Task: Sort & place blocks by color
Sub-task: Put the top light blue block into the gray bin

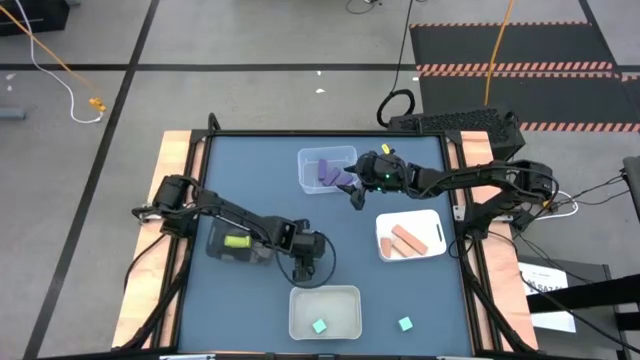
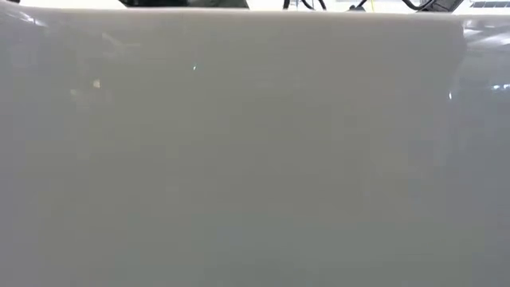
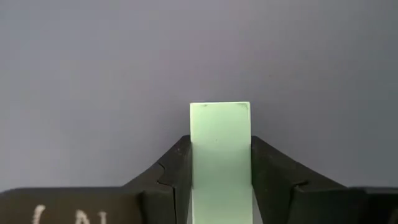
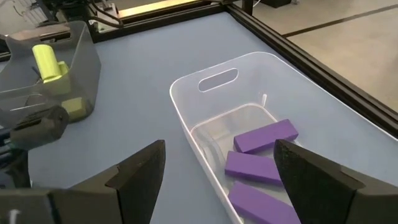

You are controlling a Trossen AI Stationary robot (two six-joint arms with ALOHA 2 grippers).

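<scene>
1. Blocks sit sorted across your table: purple bars (image 4: 266, 135) in the clear bin (image 1: 326, 168), salmon bars (image 1: 407, 240) in the white tray (image 1: 411, 236), yellow-green pieces (image 1: 237, 241) in the clear box (image 1: 238, 244).
2. Your left gripper (image 3: 221, 168) clamps a pale teal block (image 3: 221, 155) over bare table, near the front tray (image 1: 324, 312).
3. One teal cube (image 1: 319, 326) lies in that tray; another (image 1: 405, 323) rests just outside it.
4. Your right gripper (image 4: 217, 165) hangs spread wide and empty above the purple bin's edge.

My left end effector (image 3: 221, 180) grips a block (image 3: 221, 155) above the surface (image 1: 250, 170). My right end effector (image 4: 217, 180) hangs over a bin (image 4: 205, 81) containing three bars (image 4: 264, 135).
</scene>
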